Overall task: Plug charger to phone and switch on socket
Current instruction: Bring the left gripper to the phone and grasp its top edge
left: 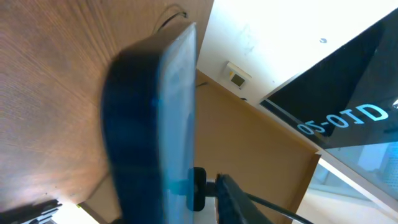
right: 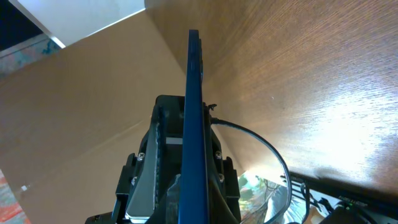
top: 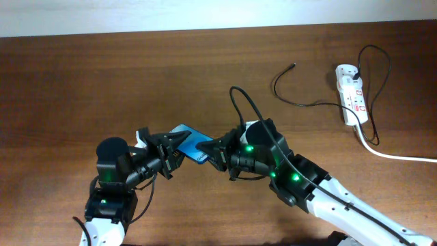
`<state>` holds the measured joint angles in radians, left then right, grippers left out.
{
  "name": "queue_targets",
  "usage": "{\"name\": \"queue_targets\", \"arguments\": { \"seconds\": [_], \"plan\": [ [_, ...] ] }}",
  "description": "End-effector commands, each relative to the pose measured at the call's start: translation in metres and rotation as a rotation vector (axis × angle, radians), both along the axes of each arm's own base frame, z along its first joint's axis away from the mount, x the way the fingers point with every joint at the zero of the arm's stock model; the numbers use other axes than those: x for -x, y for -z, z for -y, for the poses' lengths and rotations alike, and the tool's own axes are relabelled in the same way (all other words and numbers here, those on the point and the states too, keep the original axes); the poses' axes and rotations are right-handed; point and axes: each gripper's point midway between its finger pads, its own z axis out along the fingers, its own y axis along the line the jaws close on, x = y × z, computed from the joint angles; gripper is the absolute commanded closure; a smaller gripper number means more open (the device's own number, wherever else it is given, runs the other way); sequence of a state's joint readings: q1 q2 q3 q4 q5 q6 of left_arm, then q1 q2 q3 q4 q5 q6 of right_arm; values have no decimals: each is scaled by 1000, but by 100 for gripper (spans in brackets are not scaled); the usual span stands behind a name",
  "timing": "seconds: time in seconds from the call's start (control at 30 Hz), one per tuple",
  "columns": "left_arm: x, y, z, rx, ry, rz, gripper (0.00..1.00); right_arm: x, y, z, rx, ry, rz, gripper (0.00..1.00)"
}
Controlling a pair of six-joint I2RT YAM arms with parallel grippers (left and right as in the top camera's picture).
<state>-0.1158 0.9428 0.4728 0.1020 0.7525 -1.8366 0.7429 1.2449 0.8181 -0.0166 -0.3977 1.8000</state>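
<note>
The phone (top: 190,137), blue screen and black frame, is held above the table between my two grippers. My left gripper (top: 169,149) is closing on its left end. My right gripper (top: 213,150) is shut on its right end. In the left wrist view the phone (left: 149,124) is seen edge-on and blurred, with a black finger pad (left: 200,188) pressed on its screen. In the right wrist view the phone (right: 194,93) stands edge-on between the jaws (right: 193,180). The charger's black cable (top: 300,102) lies far right, its tip (top: 293,65) free, running to the socket (top: 351,96).
A white adapter (top: 346,70) sits in the far end of the power strip. The strip's thick white cord (top: 396,156) runs off the right edge. A black arm cable (top: 249,106) loops above the right wrist. The wooden table (top: 102,75) meets a pale wall at the back.
</note>
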Motion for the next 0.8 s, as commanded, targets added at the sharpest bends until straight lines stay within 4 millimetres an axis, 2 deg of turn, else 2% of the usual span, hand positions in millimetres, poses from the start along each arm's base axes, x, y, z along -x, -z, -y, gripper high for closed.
{"name": "queue_targets", "arguments": {
  "seconds": [0.0,0.1,0.17,0.3,0.47,0.53,0.6,0.63,0.77],
  "plan": [
    [1,-6,3,8,19,21,80,13,-4,-11,-14,-48,-11,95],
    [1,-6,3,5,26,27,85,12,-4,-11,-11,-41,-9,94],
    [1,-6,3,5,26,27,90,12,-4,-11,-11,-41,-9,90],
    [1,-6,3,4,22,27,98,12,-4,-11,-11,-41,-9,75],
    [-2,-5,0,-14,0,38,100,13,-4,-11,-12,-44,-10,65],
    [-7,-2,-4,-73,-15,90,100,11,-3,-10,6,-54,32,57],
    [-9,5,-10,-141,-31,115,100,0,-2,-5,95,-64,205,48],
    [-10,16,-15,-211,-43,119,100,-6,-1,-1,157,-78,315,36],
    [2,66,-38,-440,-57,18,100,-13,3,5,270,-111,479,18]
  ]
}}
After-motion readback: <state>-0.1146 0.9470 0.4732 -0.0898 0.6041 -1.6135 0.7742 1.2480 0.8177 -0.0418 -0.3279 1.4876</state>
